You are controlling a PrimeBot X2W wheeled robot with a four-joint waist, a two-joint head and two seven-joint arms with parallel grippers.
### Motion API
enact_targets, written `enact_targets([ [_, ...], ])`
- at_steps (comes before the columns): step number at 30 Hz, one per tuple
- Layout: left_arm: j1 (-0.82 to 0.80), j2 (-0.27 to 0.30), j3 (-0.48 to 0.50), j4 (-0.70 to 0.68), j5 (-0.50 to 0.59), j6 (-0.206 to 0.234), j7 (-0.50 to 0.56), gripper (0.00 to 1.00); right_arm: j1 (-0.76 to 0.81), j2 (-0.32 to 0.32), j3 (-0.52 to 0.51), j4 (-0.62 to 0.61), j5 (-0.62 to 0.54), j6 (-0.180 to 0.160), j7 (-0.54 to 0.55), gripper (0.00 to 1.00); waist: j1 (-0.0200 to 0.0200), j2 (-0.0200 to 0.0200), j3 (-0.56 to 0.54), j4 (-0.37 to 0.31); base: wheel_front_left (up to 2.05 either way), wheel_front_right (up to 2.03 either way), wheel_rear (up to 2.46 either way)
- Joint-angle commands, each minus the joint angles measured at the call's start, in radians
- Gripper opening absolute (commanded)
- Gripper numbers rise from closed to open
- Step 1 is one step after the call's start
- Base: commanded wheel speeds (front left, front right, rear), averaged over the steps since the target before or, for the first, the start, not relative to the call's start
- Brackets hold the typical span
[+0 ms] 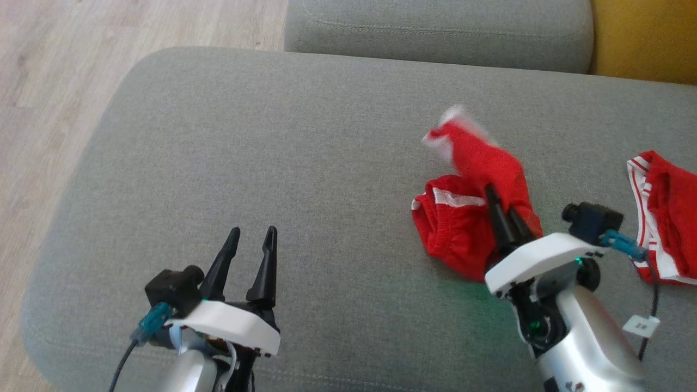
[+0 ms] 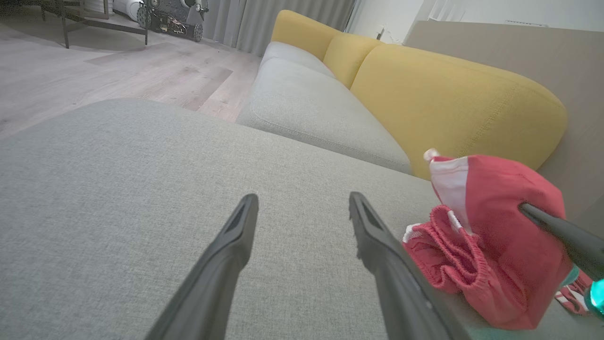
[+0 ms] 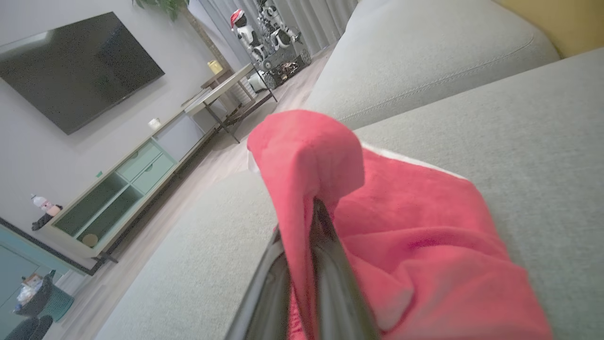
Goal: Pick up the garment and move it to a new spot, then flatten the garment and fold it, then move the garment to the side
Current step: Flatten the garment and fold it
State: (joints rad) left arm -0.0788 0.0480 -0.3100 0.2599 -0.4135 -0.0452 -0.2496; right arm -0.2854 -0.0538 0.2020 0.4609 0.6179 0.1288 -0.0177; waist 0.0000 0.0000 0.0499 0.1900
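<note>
Lower left: left gripper [image 1: 252,230] was seen spread wide, empty, above grey cushion [image 1: 272,136]. Centre-right: red garment [image 1: 463,223] was clamped in closed right gripper [image 1: 498,204], one flap raised, rest bunched on cushion. Risk judged: thin pinch of fabric could be lost mid-carry; bunch could be dragged, twisted tighter. Far right: second red garment [image 1: 672,218] was spotted nearby, could be snagged or mistaken for target.

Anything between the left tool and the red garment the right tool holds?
No, just bare grey cushion between the left tool and the red garment, per the head view.
</note>
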Motion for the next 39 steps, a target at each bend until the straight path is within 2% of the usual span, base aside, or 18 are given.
enact_targets([
  [1, -0.029, 0.002, 0.034, -0.032, 0.011, 0.000, -0.012, 1.00, -0.013, 0.003, 0.035, -0.040, 0.004, 0.002, -0.004, 0.00, 0.0000, 0.0000, 0.001, 0.001, 0.00, 0.00, 0.00],
  [10, -0.029, 0.002, 0.035, -0.031, 0.012, 0.002, -0.012, 1.00, 0.030, 0.004, 0.098, -0.044, -0.070, 0.002, 0.017, 0.00, 0.0000, 0.0000, 0.007, 0.003, 0.00, 0.00, 0.00],
  [11, -0.028, 0.002, 0.036, -0.028, 0.012, 0.002, -0.012, 1.00, 0.036, 0.004, 0.104, -0.049, -0.079, 0.002, 0.018, 0.34, 0.0000, 0.0000, 0.006, 0.002, 0.00, 0.00, 0.00],
  [12, -0.028, 0.002, 0.037, -0.027, 0.013, 0.002, -0.012, 1.00, 0.043, 0.004, 0.109, -0.053, -0.085, 0.002, 0.020, 1.00, 0.0000, 0.0000, 0.006, 0.001, 0.00, 0.00, 0.00],
  [19, -0.024, 0.002, 0.039, -0.023, 0.013, 0.004, -0.012, 1.00, 0.103, 0.004, 0.189, -0.110, -0.123, 0.002, 0.085, 1.00, 0.0000, 0.0000, 0.002, -0.007, 0.00, 0.00, 0.00],
  [29, -0.021, 0.002, 0.036, -0.020, 0.012, 0.004, -0.012, 1.00, 0.162, -0.004, 0.271, -0.197, -0.078, 0.002, 0.243, 1.00, 0.0000, 0.0000, -0.002, -0.017, 0.00, 0.00, 0.00],
  [39, -0.007, 0.002, 0.053, -0.036, 0.011, 0.007, -0.012, 1.00, 0.169, -0.030, 0.207, -0.351, -0.052, 0.002, 0.194, 1.00, 0.0000, 0.0000, -0.019, -0.045, 0.00, 0.00, 0.00],
])
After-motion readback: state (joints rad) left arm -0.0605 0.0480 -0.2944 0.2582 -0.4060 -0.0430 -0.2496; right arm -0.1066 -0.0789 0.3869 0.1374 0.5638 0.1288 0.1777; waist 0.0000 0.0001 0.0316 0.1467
